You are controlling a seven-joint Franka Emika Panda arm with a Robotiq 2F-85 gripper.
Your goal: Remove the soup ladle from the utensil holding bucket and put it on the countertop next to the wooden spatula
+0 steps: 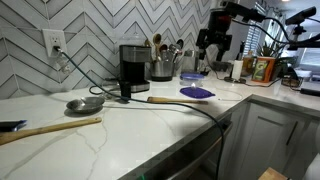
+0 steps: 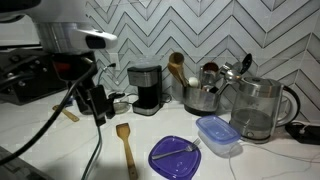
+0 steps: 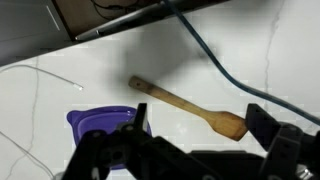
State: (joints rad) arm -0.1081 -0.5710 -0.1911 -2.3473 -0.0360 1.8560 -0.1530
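My gripper is open and empty. It hangs above the counter over the wooden spatula, which lies flat beside a purple lid. Both exterior views show the gripper and the spatula. The steel utensil bucket stands by the wall with wooden and metal utensils upright in it. A small metal pan lies on the counter, on the far side of the coffee maker from the bucket and well apart from the spatula.
A black coffee maker stands next to the bucket. A glass kettle and a clear plastic container sit beyond the purple lid. A dark teal cable crosses the counter. A long wooden stick lies at the left of the counter.
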